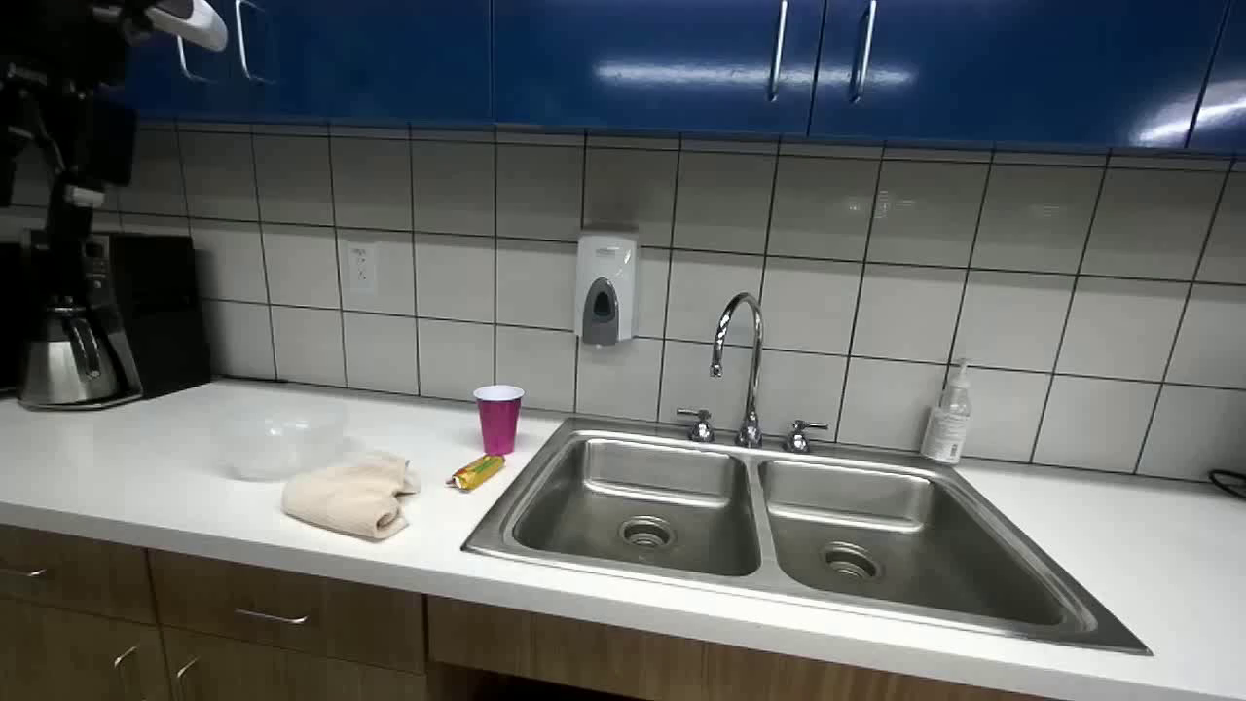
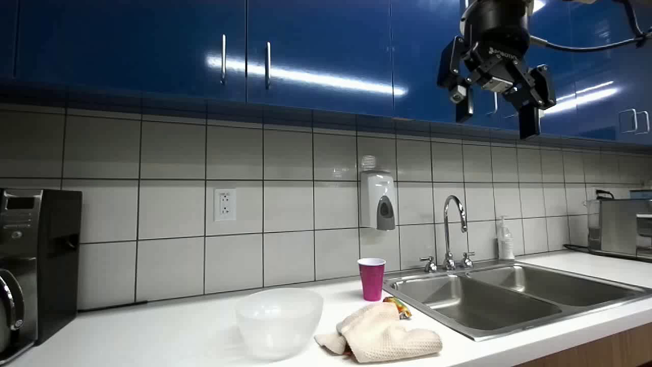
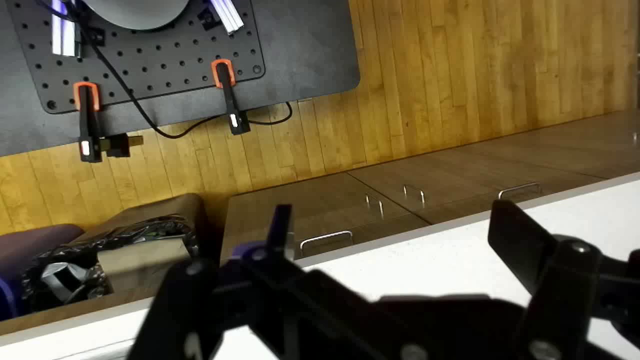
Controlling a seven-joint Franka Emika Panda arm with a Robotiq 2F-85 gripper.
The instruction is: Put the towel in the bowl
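The black two-fingered tool (image 2: 497, 125) hangs spread, upper right in an exterior view. Lower centre lies a crumpled beige towel (image 2: 395, 336) (beside a translucent bowl (image 2: 277, 323)).

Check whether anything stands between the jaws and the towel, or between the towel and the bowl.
Nothing visible does. The jaws hang open, high up, with no object showing between them and the towel. The bowl sits right beside the towel. The cup and wrapper are nearer the sink, seemingly outside both paths.
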